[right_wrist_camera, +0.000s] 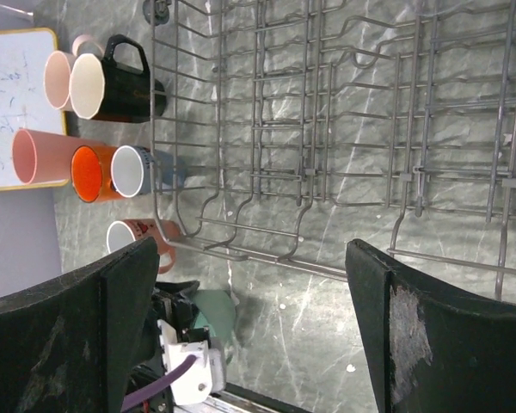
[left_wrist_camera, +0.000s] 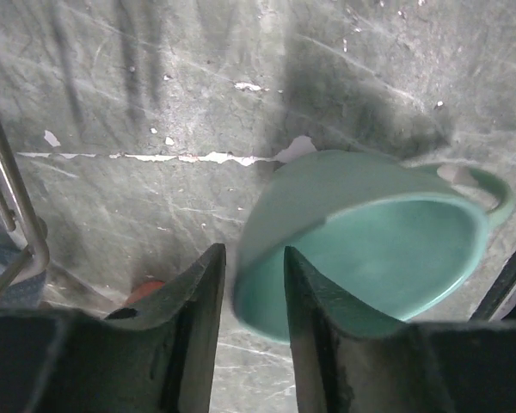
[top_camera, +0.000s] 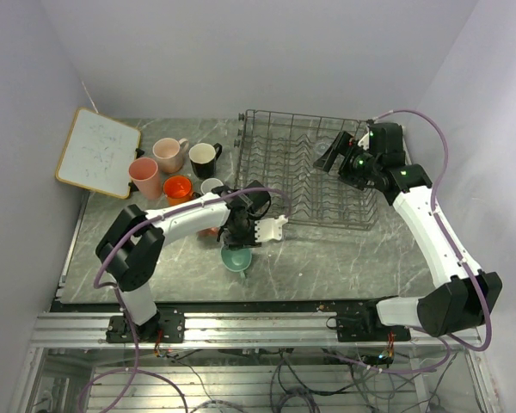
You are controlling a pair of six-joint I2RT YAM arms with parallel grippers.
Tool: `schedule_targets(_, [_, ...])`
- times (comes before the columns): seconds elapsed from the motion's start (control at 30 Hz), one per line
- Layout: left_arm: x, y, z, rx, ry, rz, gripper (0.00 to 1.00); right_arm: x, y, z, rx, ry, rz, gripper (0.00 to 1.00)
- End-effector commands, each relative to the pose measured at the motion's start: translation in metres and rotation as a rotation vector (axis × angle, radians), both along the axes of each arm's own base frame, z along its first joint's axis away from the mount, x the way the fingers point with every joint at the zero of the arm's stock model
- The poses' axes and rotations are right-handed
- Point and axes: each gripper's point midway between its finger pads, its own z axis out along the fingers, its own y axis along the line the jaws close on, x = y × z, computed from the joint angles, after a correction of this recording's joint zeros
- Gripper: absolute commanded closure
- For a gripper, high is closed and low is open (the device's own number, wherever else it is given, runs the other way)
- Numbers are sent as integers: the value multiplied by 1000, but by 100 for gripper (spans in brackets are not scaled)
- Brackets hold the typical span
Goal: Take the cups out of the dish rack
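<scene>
Left jaws open around mint cup's rim, mouth seemingly tilted upward; right jaws spread.

A dark grey-green stone-patterned table top point(top_camera: 353, 258) is enclosed at the back and at both sides by plain pale lilac walls point(top_camera: 241, 52). White chipped marks point(left_wrist_camera: 198, 157) are seen in its surface. A white-faced wood-framed board point(top_camera: 97, 152) is placed at the far left corner. Along the near edge a silver aluminium rail point(top_camera: 258, 325) is fixed, with tangled cables point(top_camera: 284, 379) below it. Soft shadows are cast on the table.
</scene>
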Motion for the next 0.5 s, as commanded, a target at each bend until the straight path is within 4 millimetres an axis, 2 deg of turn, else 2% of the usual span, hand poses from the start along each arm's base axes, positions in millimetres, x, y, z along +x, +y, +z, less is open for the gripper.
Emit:
schedule_targets(0.0, [13, -9, 14, -36, -77, 15, 46, 9, -9, -11, -43, -1, -29, 10])
schedule_targets(0.07, [15, -10, 23, -54, -99, 14, 36, 11, -12, -14, -57, 2, -36, 10])
schedule_targets(0.23, [15, -10, 45, -87, -128, 15, 35, 18, -17, -23, -93, 10, -58, 10])
schedule_targets(0.33, [15, -11, 65, -111, -141, 23, 34, 27, -25, -31, -136, 13, -90, 10])
schedule_targets(0.47, [13, -15, 109, -180, -167, 35, 8, 47, -39, -47, -226, 30, -149, 9])
